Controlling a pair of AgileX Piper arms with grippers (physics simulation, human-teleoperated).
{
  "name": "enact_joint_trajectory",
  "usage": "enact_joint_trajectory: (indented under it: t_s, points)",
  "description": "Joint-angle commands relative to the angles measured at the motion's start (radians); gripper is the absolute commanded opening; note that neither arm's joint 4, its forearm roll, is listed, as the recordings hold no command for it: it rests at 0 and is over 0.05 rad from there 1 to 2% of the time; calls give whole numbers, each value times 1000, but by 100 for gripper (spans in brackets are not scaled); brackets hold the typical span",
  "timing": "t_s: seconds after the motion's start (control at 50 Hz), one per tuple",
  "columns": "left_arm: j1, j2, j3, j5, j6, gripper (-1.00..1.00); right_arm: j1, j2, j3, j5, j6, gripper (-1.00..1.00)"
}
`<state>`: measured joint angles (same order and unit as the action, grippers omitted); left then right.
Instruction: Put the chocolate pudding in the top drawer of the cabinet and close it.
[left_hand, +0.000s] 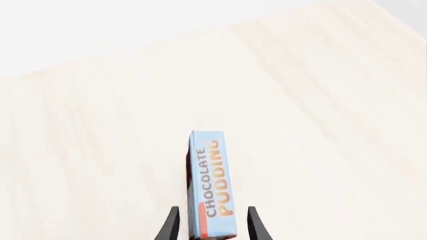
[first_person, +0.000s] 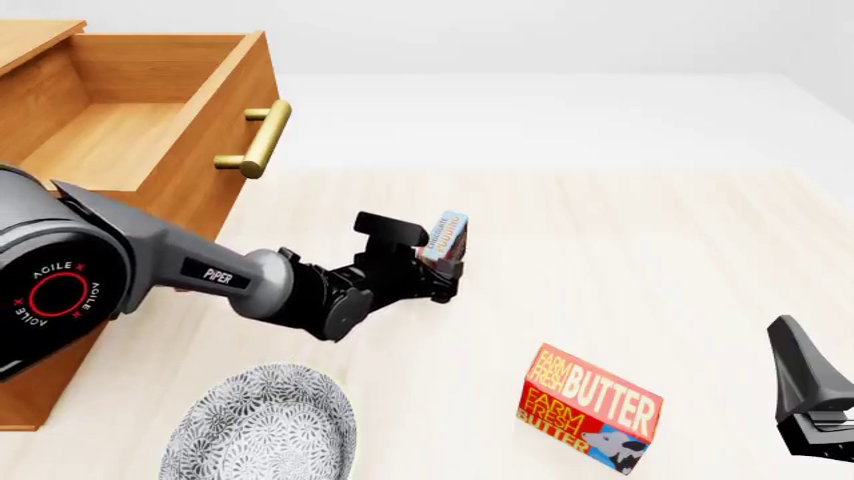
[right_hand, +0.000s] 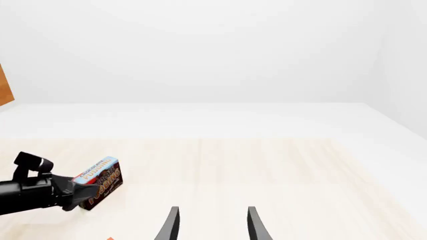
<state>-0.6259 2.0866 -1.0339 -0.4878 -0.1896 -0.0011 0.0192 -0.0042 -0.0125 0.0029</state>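
- The left gripper (first_person: 438, 270) has the chocolate pudding (first_person: 443, 238) between its two dark open fingers, which do not yet touch the box's broad faces; the box stands on edge with its light blue lettered side facing up.
- In the left wrist view the chocolate pudding (left_hand: 211, 185) runs straight out from between the fingertips (left_hand: 172, 224), with "CHOCOLATE PUDDING" readable along its length, over the pale wooden table (left_hand: 320, 100).
- The box sits near the middle of the table, well apart from the cabinet (first_person: 80, 330) at the left.
- The top drawer (first_person: 147, 110) stands pulled out, its inside bare wood, and its brass bar handle (first_person: 260, 140) faces the table.
- The right gripper (right_hand: 212, 225) has its fingers spread apart with nothing between them; it hangs at the right edge of the front view, well away from the pudding.
- A red-and-yellow butter box (first_person: 587, 410) lies on the table between the two grippers, nearer the right one.
- A grey patterned plate (first_person: 260, 430) lies near the front edge, just beside the cabinet's corner.
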Motion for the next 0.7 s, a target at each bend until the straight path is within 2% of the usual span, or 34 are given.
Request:
enact_joint_trajectory:
  t_s: [0.02,0.14,0.16,0.3,0.7]
  points:
    - [-1,1,-8,1,4,100,0,0,0,0,0,100]
    - [-7,1,-4,-2,4,100,0,0,0,0,0,100]
    - [-9,2,-4,-1,4,-100,0,0,0,0,0,100]
    - [-39,-2,7,-12,-13,-100,0,0,0,0,0,100]
    - [-40,-81,64,-23,-6,-100,0,0,0,0,0,100]
